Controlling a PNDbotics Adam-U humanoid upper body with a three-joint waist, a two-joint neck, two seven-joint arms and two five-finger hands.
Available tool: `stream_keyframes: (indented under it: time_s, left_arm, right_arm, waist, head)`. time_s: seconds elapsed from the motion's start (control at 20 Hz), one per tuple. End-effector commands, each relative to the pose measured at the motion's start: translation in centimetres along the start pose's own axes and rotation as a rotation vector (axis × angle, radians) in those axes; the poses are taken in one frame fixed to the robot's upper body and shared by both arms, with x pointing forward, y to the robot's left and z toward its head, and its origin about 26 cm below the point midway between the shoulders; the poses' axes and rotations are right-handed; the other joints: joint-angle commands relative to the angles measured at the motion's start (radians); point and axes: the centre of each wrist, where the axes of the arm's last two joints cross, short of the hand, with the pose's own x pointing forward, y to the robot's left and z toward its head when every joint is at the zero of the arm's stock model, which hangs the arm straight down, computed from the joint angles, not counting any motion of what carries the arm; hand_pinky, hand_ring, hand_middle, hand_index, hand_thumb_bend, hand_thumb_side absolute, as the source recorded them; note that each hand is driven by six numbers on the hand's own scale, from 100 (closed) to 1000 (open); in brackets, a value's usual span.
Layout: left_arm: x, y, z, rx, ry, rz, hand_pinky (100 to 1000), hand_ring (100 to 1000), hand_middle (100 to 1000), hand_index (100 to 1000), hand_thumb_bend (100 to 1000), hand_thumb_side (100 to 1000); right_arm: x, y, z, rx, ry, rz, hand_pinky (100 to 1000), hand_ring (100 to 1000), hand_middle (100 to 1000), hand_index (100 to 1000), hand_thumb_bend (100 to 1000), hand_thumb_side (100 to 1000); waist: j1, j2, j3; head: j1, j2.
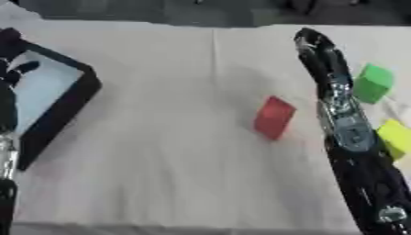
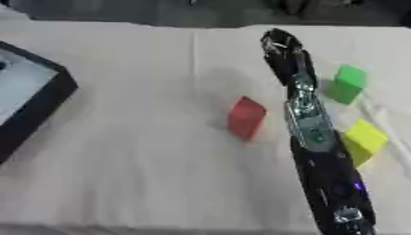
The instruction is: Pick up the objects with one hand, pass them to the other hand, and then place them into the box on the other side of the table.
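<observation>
A red block (image 1: 274, 117) lies tilted on the cloth near the table's middle. A green block (image 1: 373, 82) and a yellow block (image 2: 365, 139) sit at the right, on the far side of my right arm. My right hand (image 1: 309, 40) reaches out past the red block toward the far edge, its fingers straight and holding nothing. My left hand (image 1: 14, 69) hangs over the black box (image 1: 76, 96) at the left edge, fingers relaxed and empty. The box's pale inside shows nothing that I can make out.
A beige cloth (image 1: 160, 160) covers the table, with a crease running down from the far edge. My right forearm (image 2: 317, 151) crosses the right side between the red block and the other two blocks. Dark shapes line the far edge.
</observation>
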Motion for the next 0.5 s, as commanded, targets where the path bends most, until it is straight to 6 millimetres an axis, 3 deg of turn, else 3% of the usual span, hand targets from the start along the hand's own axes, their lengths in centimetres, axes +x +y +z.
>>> stream_keyframes:
  time_s: [0.05, 0.5]
  left_arm:
    - [0.80, 0.36, -0.29, 0.001, -0.026, -0.010, 747, 857, 810, 807, 164, 775]
    - [0.82, 0.38, -0.30, 0.001, -0.026, -0.010, 748, 857, 811, 807, 163, 775]
  right_arm:
    - [1.23, -0.66, -0.63, -0.008, -0.046, 0.016, 869, 840, 786, 854, 100, 621]
    - [1.26, -0.70, -0.65, -0.009, -0.047, 0.018, 869, 840, 786, 854, 100, 622]
  waist:
    - [-0.005, -0.022, 0.000]
    - [-0.005, -0.021, 0.000]
  head:
    - [0.000, -0.010]
    - [-0.002, -0.011]
